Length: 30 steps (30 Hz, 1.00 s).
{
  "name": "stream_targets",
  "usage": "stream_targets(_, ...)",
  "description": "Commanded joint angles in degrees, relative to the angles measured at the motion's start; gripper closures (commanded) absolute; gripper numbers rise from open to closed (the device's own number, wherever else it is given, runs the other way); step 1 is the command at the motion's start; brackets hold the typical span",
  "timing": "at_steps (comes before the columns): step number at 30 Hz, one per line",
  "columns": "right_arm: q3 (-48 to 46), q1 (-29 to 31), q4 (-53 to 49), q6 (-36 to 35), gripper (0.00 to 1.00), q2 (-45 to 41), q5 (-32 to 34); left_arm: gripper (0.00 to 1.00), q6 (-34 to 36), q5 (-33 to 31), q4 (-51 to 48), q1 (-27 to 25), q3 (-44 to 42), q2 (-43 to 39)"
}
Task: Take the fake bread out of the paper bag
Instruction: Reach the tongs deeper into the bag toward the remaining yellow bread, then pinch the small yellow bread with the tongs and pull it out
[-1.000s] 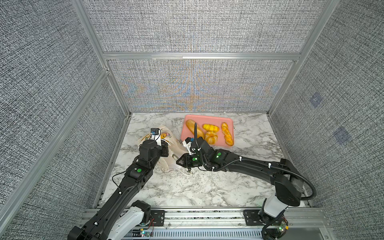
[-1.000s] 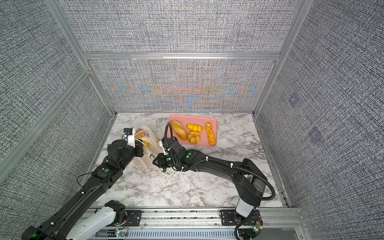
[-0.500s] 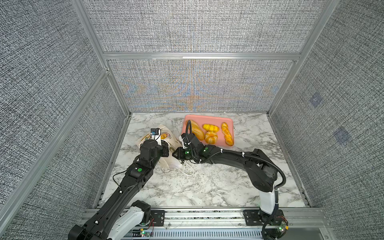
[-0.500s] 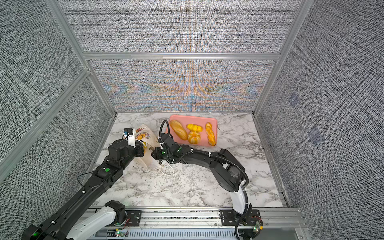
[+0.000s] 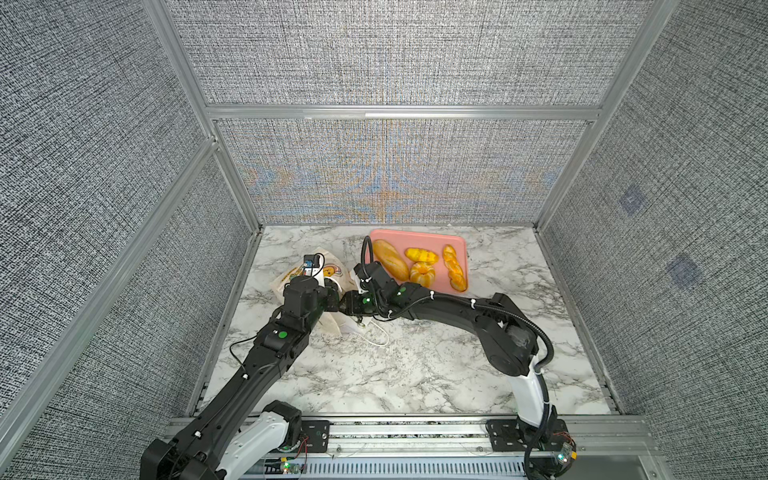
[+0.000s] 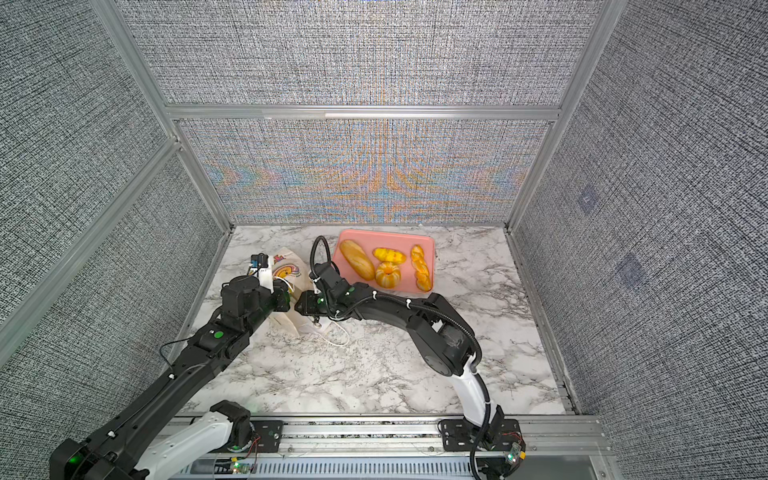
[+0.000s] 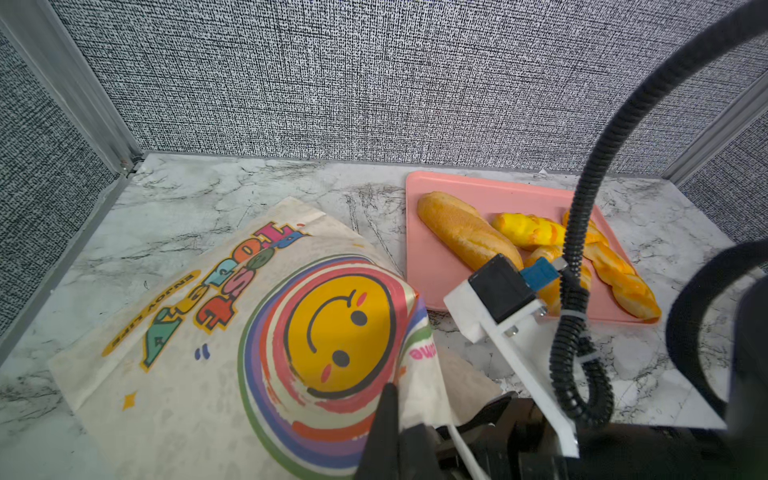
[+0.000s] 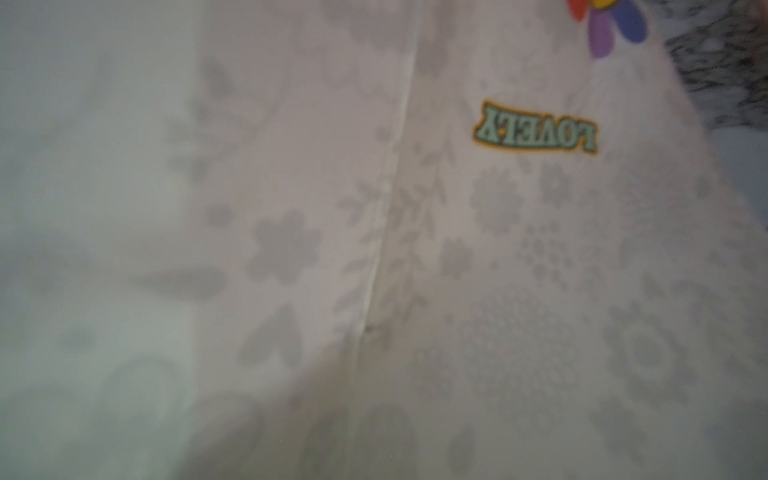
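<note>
Heads up: your left jaws are clamped on the rim of the paper bag (image 7: 249,332), which lies on its side on the surface just left of the pink tray (image 5: 419,240). The right jaws are reaching in through the bag's open mouth. I can't tell if they're spread or pinched, because the right wrist view is nothing but blurry paper.

Four pieces of fake bread sit on the tray: a long loaf (image 5: 390,259), ring cake (image 5: 422,272), braided stick (image 5: 454,268) and a small bun (image 5: 421,254). No view shows whether anything's left in the bag.

Risks as I see them:
- Working blind, you could pinch paper instead of bread and rip or drag the bag.
- The loose cord handle (image 5: 376,336) in front of the tray could snag a finger.
- The right arm passes right by the tray's near edge, so a sloppy pull-out might knock the ring cake off.
</note>
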Motion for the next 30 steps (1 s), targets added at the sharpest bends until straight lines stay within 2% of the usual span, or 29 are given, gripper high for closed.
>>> stream_targets(1, 3.1, 0.0, -5.8, -1.9, 0.52, 1.3, 4.9, 1.0, -0.3, 0.7, -0.2, -0.1, 0.1, 0.2)
stream_targets(10, 15.8, 1.2, -17.8, -4.4, 0.53, 7.8, 11.6, 1.0, -1.0, 1.1, 0.5, -0.5, -0.3, 0.5)
stream_targets(12, 17.8, 1.3, -18.8, -4.8, 0.56, 9.2, 12.1, 1.0, -1.1, 1.2, 0.8, -0.5, -0.3, 0.6)
stream_targets(15, 18.9, 1.4, -19.5, -5.6, 0.72, 9.6, 11.8, 1.0, -1.4, 1.4, 0.9, -0.7, -0.2, 1.0)
stream_targets(17, 17.0, 1.5, -18.3, -6.3, 0.85, 7.8, 10.9, 1.0, -1.6, 1.4, 1.0, -0.8, -0.1, 1.1)
stream_targets(21, 10.0, 1.5, -13.1, -7.4, 0.99, 2.2, 7.0, 1.0, -2.7, 0.8, 1.7, -1.0, -0.5, 1.1)
stream_targets(30, -6.5, 2.2, -8.1, -9.3, 1.0, -9.5, 1.7, 1.0, -3.3, 0.1, 3.4, -1.2, -1.2, 1.7)
